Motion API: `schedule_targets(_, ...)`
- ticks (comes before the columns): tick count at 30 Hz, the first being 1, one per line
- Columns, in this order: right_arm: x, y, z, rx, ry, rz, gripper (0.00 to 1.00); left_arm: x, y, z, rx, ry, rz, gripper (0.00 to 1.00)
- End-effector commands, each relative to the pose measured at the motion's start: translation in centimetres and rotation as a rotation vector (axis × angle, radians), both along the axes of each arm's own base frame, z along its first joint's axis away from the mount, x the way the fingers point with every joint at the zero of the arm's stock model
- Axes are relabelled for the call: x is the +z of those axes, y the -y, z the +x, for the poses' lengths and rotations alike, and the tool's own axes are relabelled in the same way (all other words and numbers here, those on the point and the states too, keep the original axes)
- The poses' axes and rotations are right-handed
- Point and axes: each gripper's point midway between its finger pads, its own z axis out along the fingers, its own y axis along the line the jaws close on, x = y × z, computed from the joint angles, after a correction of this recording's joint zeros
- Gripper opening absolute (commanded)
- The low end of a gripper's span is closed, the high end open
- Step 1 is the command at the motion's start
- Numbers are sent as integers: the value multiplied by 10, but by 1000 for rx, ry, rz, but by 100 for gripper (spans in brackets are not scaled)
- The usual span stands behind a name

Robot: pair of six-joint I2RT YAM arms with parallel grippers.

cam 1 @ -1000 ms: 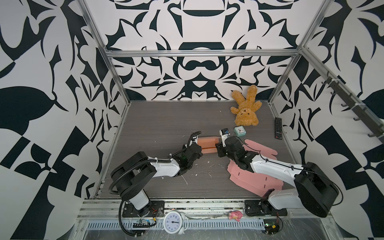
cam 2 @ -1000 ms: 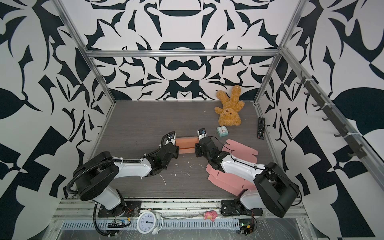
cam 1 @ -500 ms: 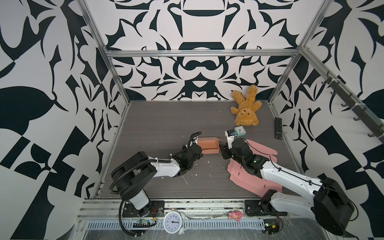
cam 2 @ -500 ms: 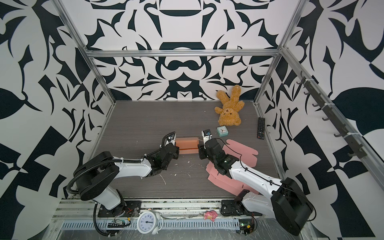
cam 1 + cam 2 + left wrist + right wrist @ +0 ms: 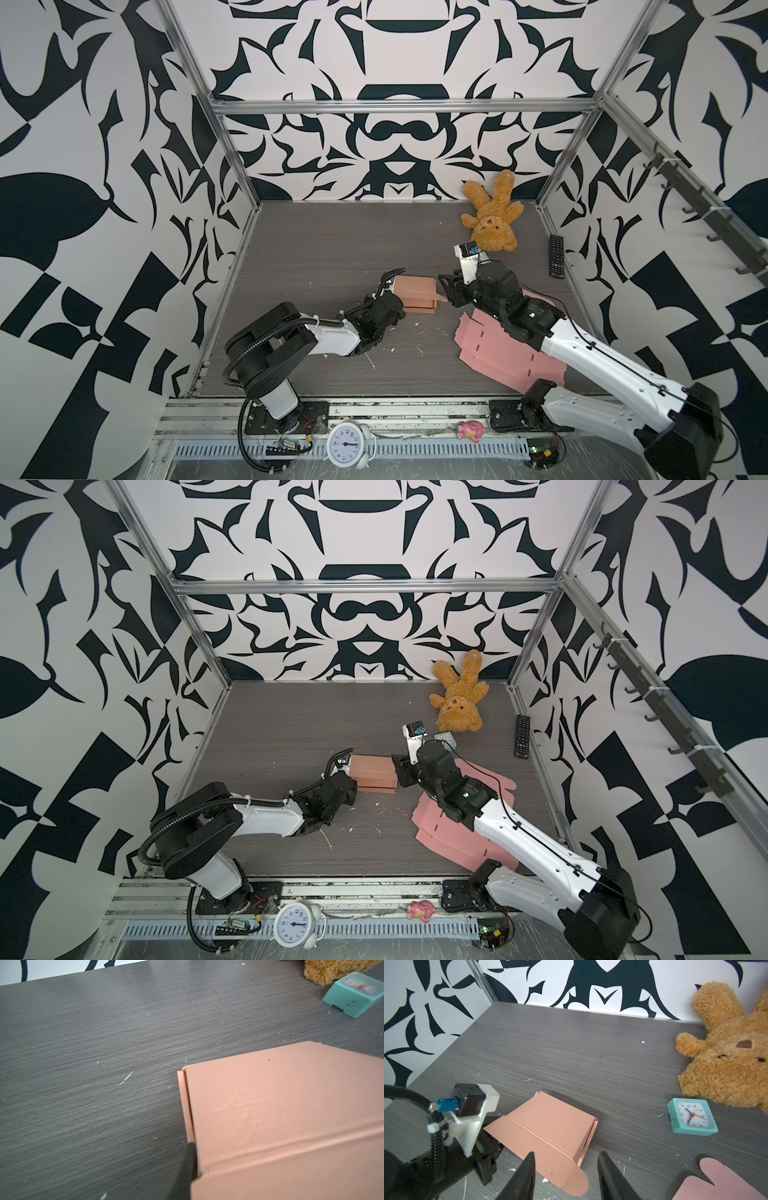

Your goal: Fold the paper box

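The paper box (image 5: pixel 415 296) (image 5: pixel 375 776) is a salmon carton lying folded in the middle of the grey table (image 5: pixel 332 249). My left gripper (image 5: pixel 398 308) (image 5: pixel 355 787) is at its left front corner. In the left wrist view one black finger (image 5: pixel 189 1167) presses against the box's side wall (image 5: pixel 280 1105) and the other is hidden by the box. My right gripper (image 5: pixel 446 291) (image 5: pixel 399 771) (image 5: pixel 566 1178) stands open just off the box's right end. The box's rounded flap (image 5: pixel 571 1180) lies below its fingers, apart from both.
Flat pink box sheets (image 5: pixel 498 353) (image 5: pixel 453 833) lie under my right arm. A teddy bear (image 5: pixel 492 224) and a teal clock (image 5: pixel 445 738) (image 5: pixel 691 1116) sit behind the right gripper. A remote (image 5: pixel 557 261) lies by the right wall. A white alarm clock (image 5: pixel 347 444) stands on the front rail.
My right gripper has lifted off the box's end and its fingers have spread wider. The box and my left arm have stayed in place.
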Motion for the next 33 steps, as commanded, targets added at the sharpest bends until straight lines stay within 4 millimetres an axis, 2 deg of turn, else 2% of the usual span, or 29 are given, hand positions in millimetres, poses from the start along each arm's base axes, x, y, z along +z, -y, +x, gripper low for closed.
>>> schedule_targets(1,10,-10,2,32,-9,7,52,-22,-3,-9,-11,-61,20,11)
schedule_targets(5,0,-22,10,41,-42,20,52,-23,-2,-14,-26,-76,8,16)
schedule_targets(10,-25,-40,22,67,-115,1,52,-25,7,-23,-74,-145,-9,37)
schedule_targets(15,-48,-48,30,70,-163,-29,52,-23,12,-36,-115,-220,-35,49)
schedule_targets(23,-74,-50,36,60,-199,-64,52,-1,11,-64,-217,-301,-70,68)
schedule_targets(27,-82,-50,36,59,-213,-74,52,12,10,-82,-277,-348,-98,74)
schedule_targets(30,-87,-49,34,60,-225,-79,52,25,9,-95,-325,-377,-120,75)
schedule_targets(31,-88,-48,34,59,-227,-81,52,39,10,-99,-353,-363,-153,75)
schedule_targets(33,-91,-47,31,58,-230,-84,52,53,12,-109,-411,-361,-182,75)
